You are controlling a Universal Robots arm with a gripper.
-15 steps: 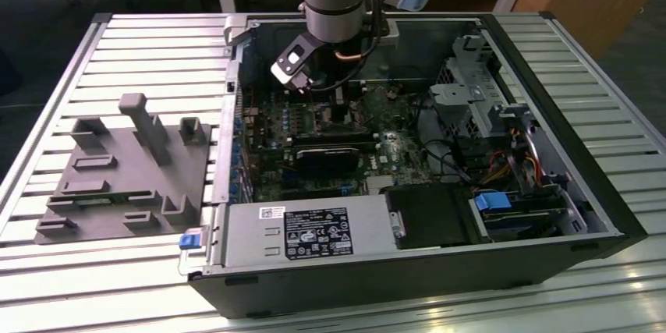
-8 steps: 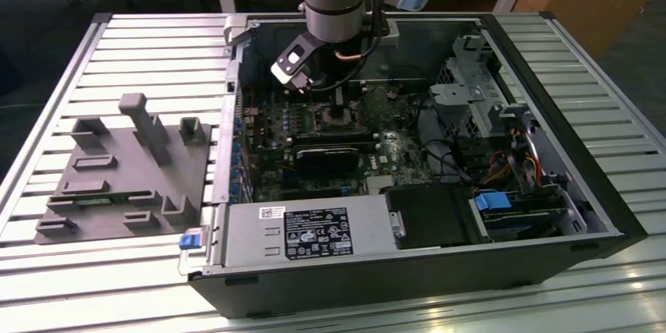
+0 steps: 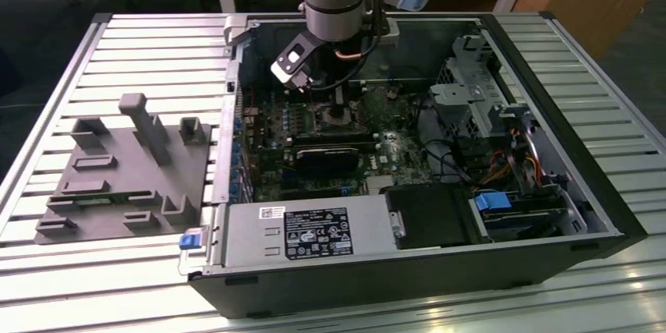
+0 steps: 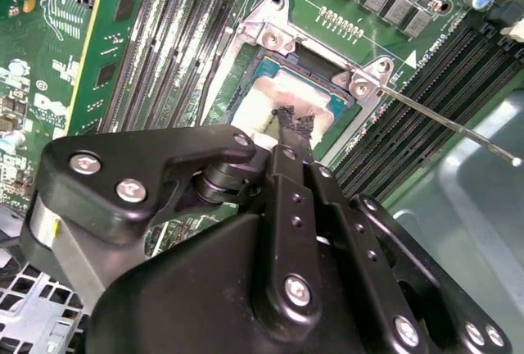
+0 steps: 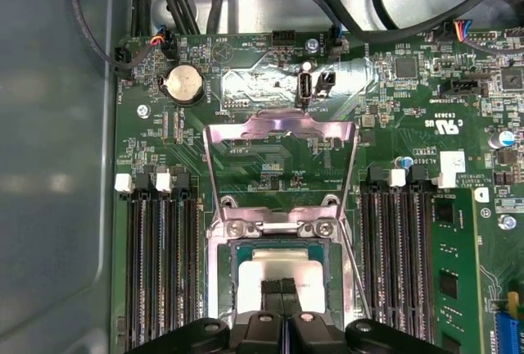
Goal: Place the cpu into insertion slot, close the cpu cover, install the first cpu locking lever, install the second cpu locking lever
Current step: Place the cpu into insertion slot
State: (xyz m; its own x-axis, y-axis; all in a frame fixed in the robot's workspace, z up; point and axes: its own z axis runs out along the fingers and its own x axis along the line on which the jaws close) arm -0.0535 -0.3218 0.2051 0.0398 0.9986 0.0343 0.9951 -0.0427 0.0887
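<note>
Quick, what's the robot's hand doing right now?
Gripper: closed, fingertips together, resting on top of the cpu in the insertion slot.

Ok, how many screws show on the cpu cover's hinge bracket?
2. One screw and a second screw sit at opposite ends of the bracket, between the opened cpu cover and the cpu. The claw covers the other end of the insertion slot, so more may be hidden.

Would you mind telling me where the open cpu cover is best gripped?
Take the cpu cover by its free cross-bar, the edge opposite the hinge at the insertion slot, coming from above. It is a thin frame swung open, and its large central opening probably leaves room to pinch that bar from both faces.
</note>
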